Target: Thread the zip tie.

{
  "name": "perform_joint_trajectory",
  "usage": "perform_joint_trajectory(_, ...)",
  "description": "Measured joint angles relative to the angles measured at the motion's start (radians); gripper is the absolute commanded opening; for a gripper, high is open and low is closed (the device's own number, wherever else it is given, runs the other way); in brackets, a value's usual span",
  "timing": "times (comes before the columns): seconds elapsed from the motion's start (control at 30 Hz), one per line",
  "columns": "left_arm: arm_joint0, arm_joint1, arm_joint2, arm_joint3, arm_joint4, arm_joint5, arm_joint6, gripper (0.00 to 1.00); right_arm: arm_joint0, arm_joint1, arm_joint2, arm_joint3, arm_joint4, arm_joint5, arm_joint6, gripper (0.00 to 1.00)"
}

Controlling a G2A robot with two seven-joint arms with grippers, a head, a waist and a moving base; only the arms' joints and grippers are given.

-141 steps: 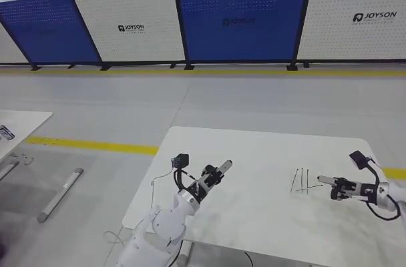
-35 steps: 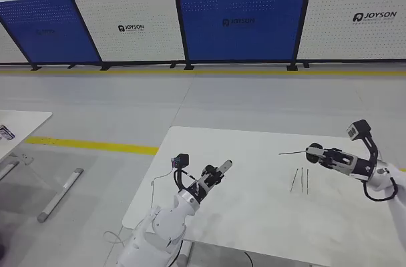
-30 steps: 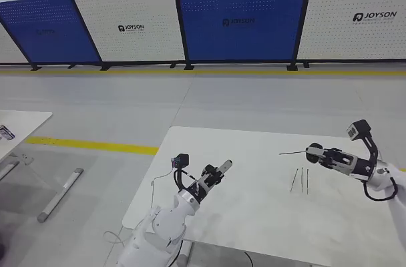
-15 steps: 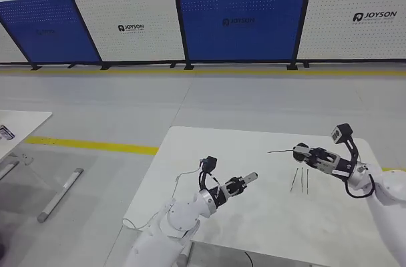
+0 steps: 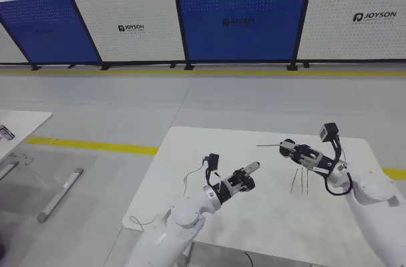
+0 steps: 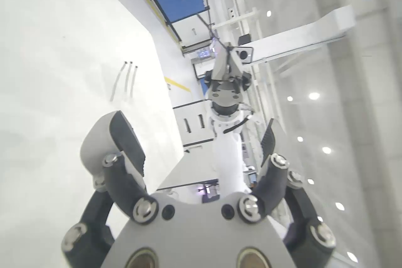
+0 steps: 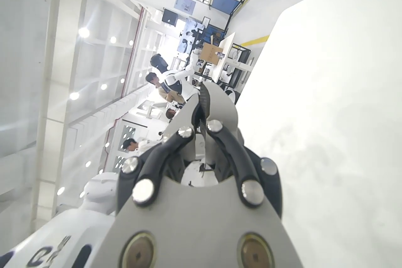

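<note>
I'm taking the three spare zip ties (image 5: 301, 180) lying side by side on the table (image 5: 210, 147) as my marker. My right gripper (image 5: 285, 145) hangs in the air just past them, on the side nearer the other arm. It is pinched tight on one black zip tie (image 5: 270, 145). The strap sticks out roughly level, away from the spares, and touches nothing. I can't tell whether the head or the tail is in the pads. My left gripper (image 6: 198, 137) is well apart from the spares, raised over the table's middle. It is spread wide with nothing in it and faces the held strap.

My worries from here:
- The strap is thin and held at one end only, so I expect the free end to wobble whenever the right arm moves. If the left claw closes on a swaying tip, it could miss or flick it aside.
- A nudge from the left fingers could swivel the strap within the right pads and spoil the line-up.
- The head slot is tiny, and a tail presented slightly off will buckle rather than enter.
- The two claws must come close together, so a knock between them is likely if I rush.
- If the tie drops, it could land among the spares.
</note>
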Motion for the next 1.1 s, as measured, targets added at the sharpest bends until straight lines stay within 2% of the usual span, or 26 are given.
perform_joint_trajectory(0.07,-0.009,-0.002,0.006,0.011,-0.019,-0.005,-0.001,1.00,0.005,-0.005,-0.016,0.003,-0.010,0.003,-0.024,0.00)
perform_joint_trajectory(0.37,-0.006,-0.003,0.007,0.008,-0.027,-0.006,0.006,1.00,-0.003,-0.005,-0.013,-0.005,-0.004,0.002,-0.030,0.00)
perform_joint_trajectory(0.43,-0.014,-0.009,0.010,0.015,-0.086,-0.029,0.037,1.00,-0.023,-0.009,-0.011,-0.017,0.020,-0.017,-0.052,0.00)
perform_joint_trajectory(0.53,-0.044,-0.019,0.023,0.052,-0.175,-0.070,0.065,1.00,-0.041,-0.018,-0.022,-0.016,0.052,-0.058,-0.056,0.00)
perform_joint_trajectory(0.63,-0.080,-0.028,0.052,0.103,-0.190,-0.116,0.083,1.00,-0.041,-0.030,-0.047,-0.004,0.053,-0.079,-0.077,0.00)
perform_joint_trajectory(0.97,-0.082,-0.028,0.055,0.107,-0.185,-0.115,0.084,1.00,-0.044,-0.032,-0.051,-0.005,0.048,-0.075,-0.088,0.00)
perform_joint_trajectory(1.03,-0.088,-0.031,0.053,0.108,-0.210,-0.111,0.109,1.00,-0.057,-0.033,-0.050,-0.020,0.036,-0.067,-0.101,0.00)
perform_joint_trajectory(1.07,-0.096,-0.033,0.050,0.112,-0.221,-0.117,0.132,1.00,-0.063,-0.033,-0.047,-0.026,0.034,-0.065,-0.102,0.00)
perform_joint_trajectory(1.1,-0.108,-0.036,0.052,0.122,-0.213,-0.141,0.168,1.00,-0.070,-0.032,-0.042,-0.033,0.033,-0.067,-0.101,0.00)
